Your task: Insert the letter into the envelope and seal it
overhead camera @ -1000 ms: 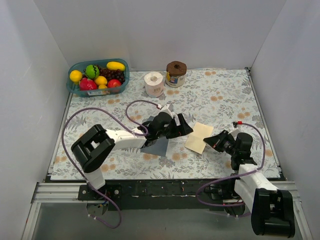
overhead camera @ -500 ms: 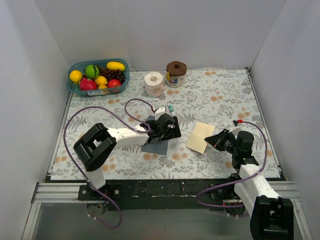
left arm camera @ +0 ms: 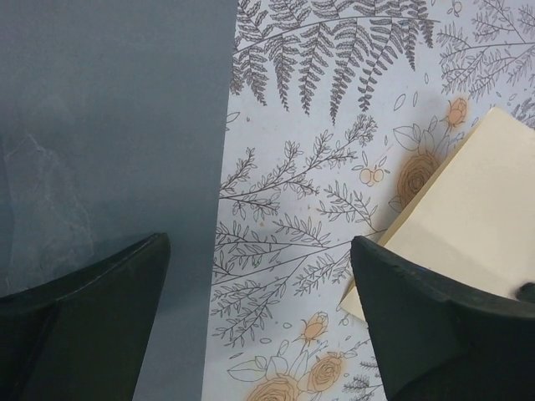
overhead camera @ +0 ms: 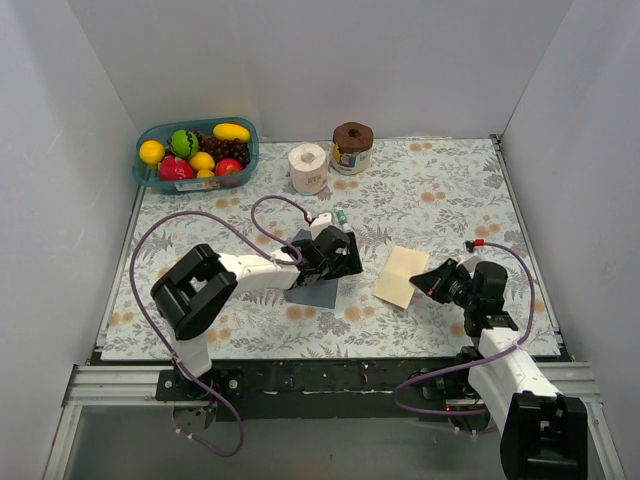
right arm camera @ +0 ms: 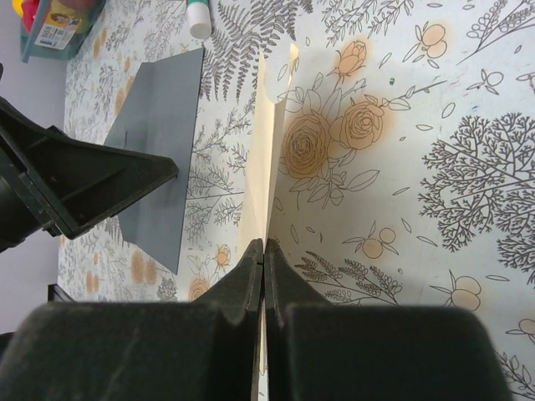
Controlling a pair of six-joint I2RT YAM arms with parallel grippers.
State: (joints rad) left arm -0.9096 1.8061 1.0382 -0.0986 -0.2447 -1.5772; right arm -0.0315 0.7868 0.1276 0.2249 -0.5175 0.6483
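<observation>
Pinching letter (overhead camera: pixel 400 275) edge w/ right pincer (right arm camera: pixel 264 245); left pincer (left arm camera: pixel 257 246) spread wide over envelope (left arm camera: pixel 109 125).

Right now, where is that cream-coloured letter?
Right of centre in the top view: the letter is pinched by the right gripper, just right of the grey envelope.

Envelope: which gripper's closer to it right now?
Left. The left gripper is open directly over the envelope, straddling its right edge. The right gripper, shut on the letter, sits off to the envelope's right, clear of it.
</observation>
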